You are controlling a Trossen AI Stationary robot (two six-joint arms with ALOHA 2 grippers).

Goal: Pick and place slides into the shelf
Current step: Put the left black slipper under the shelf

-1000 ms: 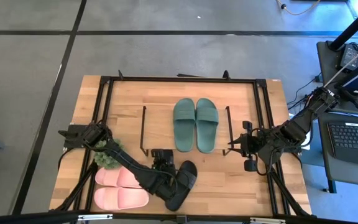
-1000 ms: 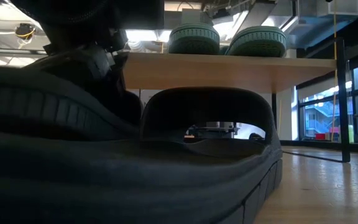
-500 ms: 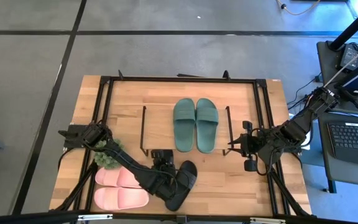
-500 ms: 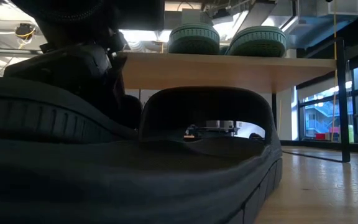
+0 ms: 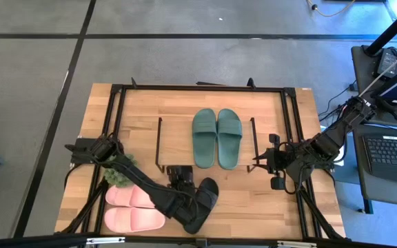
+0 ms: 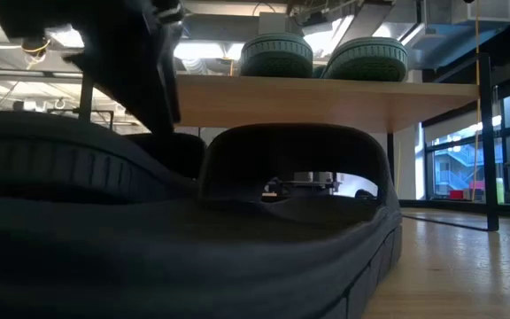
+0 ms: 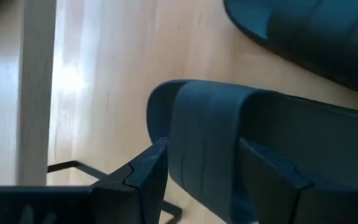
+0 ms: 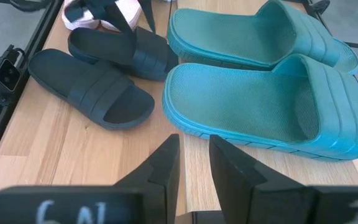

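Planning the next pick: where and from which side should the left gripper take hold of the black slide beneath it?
Grip the black slide across its wide strap, coming down from above. The strap arches clear of the sole, giving the fingers two sides to pinch, and the left gripper already straddles it, open.

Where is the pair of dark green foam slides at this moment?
In the high view, the dark green foam slides lie side by side on the low shelf's wooden top board, mid-table, beyond the black slides.
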